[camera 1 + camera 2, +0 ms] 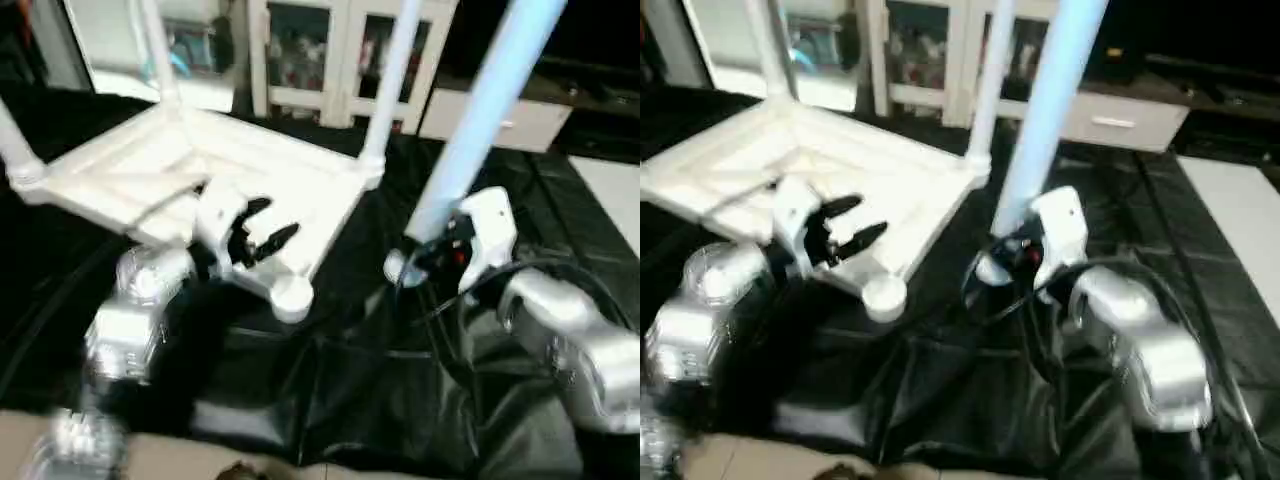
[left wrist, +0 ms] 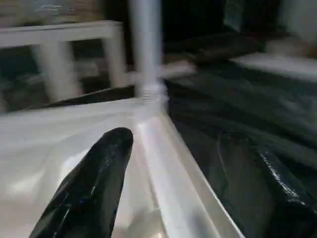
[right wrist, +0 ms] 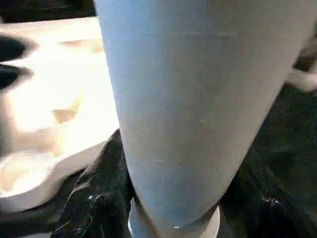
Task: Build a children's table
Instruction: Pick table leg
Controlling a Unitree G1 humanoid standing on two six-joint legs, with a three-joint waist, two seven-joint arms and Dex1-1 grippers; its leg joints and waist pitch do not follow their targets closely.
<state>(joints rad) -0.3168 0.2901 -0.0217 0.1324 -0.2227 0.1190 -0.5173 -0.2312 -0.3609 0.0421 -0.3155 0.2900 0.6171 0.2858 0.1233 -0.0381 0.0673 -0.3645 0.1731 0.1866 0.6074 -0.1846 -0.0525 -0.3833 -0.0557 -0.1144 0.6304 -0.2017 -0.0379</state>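
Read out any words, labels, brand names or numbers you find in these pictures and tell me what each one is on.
None can be read.
The tabletop, the leg in the right gripper and the left gripper bear no visible text.
Items behind the cabinet glass are too blurred to read.

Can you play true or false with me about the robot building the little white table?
1. The tabletop lies upside down on the black cloth. True.
2. All four legs are already in the tabletop. False: three legs stand in it, and the near corner socket is empty.
3. The right end effector holds a leg. True.
4. That leg lies flat on the cloth. False: it stands nearly upright, tilted a bit.
5. The left end effector is clamped on a leg. False: its black fingers are open over the tabletop, holding nothing.
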